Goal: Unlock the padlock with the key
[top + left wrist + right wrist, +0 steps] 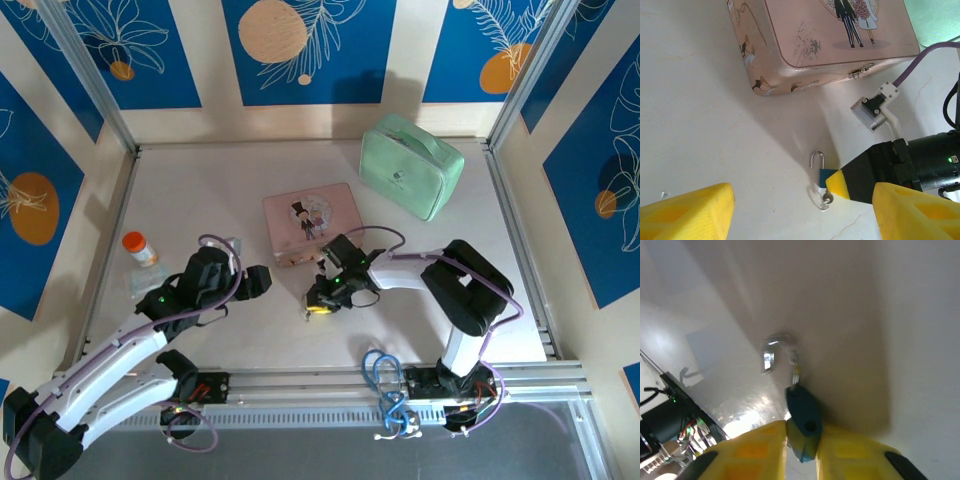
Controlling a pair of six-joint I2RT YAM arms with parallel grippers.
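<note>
**Right Gripper Pinned Padlock Below the Tin**

The right gripper [802, 435] was clamped on the blue body of the padlock [804, 415], seemingly to steady it on the table [700, 125] at six o'clock from the pink tin [310, 225]. The shackle [816, 159] stood with one leg free, probably already sprung. The left gripper [802, 207] hovered at nine o'clock, jaws wide apart, likely ready for the small silvery piece [826, 199] under the body, perhaps the key.

The padlock [802, 414] is made with a shiny metal loop and a smooth blue body. Scratches are seen on the pink tin [810, 46].
</note>
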